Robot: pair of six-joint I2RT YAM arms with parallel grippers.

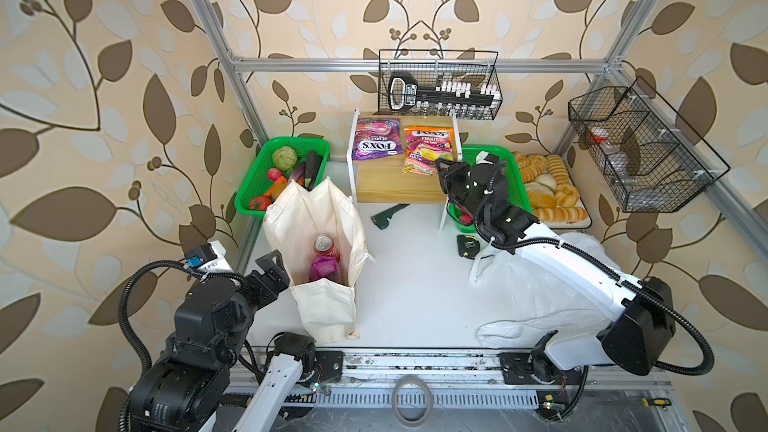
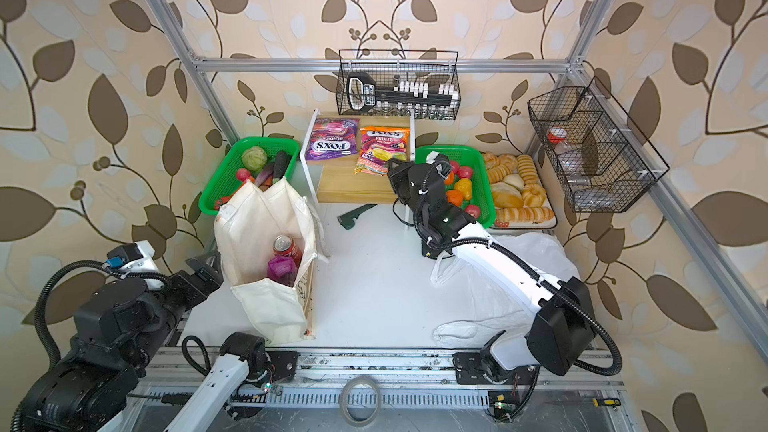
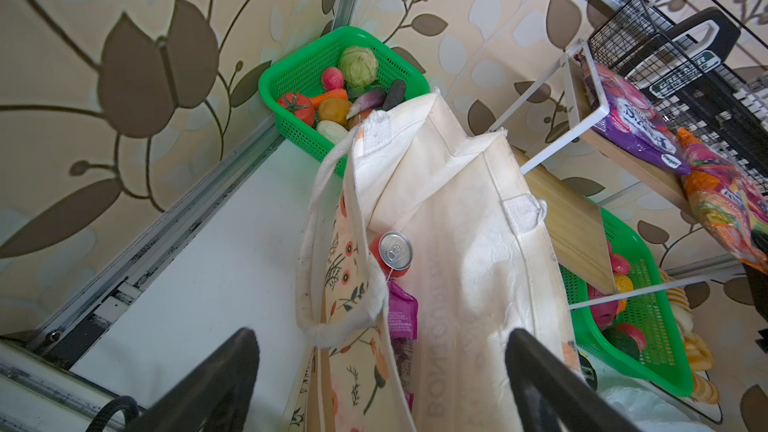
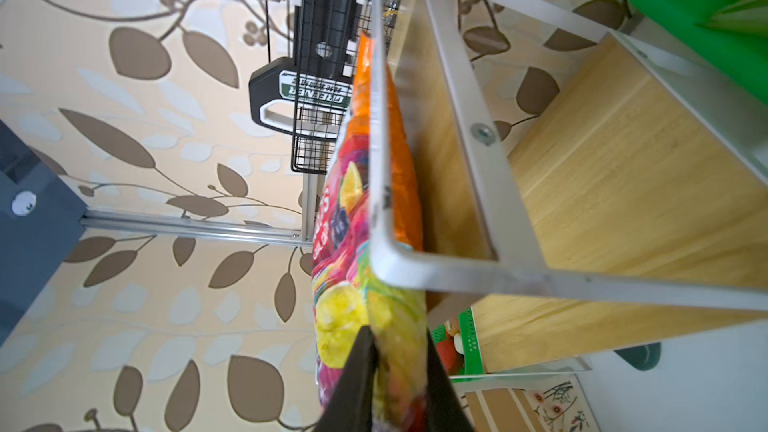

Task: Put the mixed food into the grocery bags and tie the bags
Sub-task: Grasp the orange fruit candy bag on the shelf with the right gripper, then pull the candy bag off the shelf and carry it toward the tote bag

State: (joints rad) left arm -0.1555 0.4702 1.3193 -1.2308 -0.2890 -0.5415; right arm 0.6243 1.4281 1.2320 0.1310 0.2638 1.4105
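Right arm (image 1: 552, 251) stretched to shelf (image 1: 386, 187), jaws pinching orange packet (image 1: 428, 145)

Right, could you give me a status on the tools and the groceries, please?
Left tool open beside canvas tote. Right tool shut on orange Fox's packet on shelf. Can in tote. Shelf's white frame close alongside packet.

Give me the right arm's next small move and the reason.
Probably lift the orange Fox's Fruits packet slightly off the wooden shelf: the right gripper pinches its near edge while it rests there, and the canvas tote stands open.
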